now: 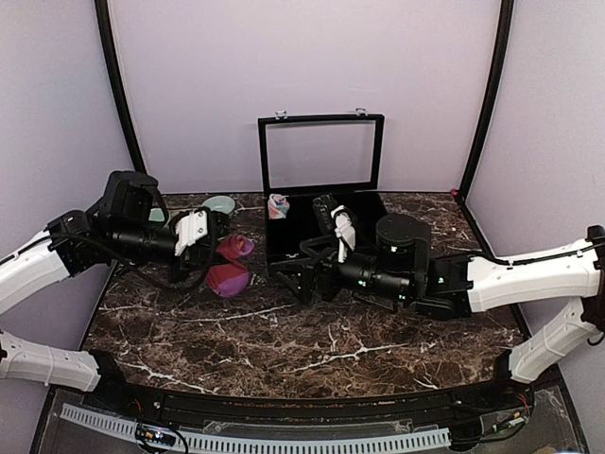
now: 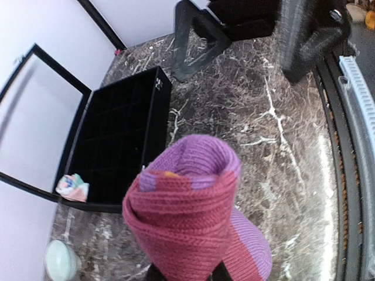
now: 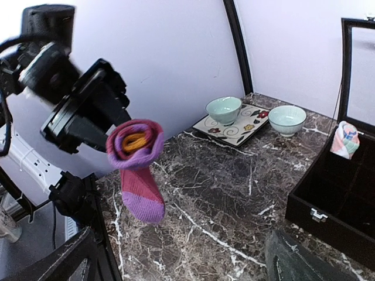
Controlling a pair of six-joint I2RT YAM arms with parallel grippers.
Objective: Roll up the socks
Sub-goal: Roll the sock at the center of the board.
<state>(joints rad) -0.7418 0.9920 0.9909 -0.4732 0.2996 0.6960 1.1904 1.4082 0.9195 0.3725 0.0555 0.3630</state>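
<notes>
Currently my left claw (image 1: 217, 248) grips the rolled maroon sock (image 2: 187, 216), held up over the counter's (image 1: 284, 331) left rear part. My right claw (image 1: 298, 270) gapes wide, holding nothing, just before the black box (image 2: 161, 93). The pink sock (image 1: 279, 205) sits in its back-left compartment.

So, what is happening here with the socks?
The left arm's fingers hold the rolled maroon and purple sock above the marble table. The right arm's fingers stand open and empty nearby. The pink and mint sock already sits in a back corner compartment of the open black box.
</notes>
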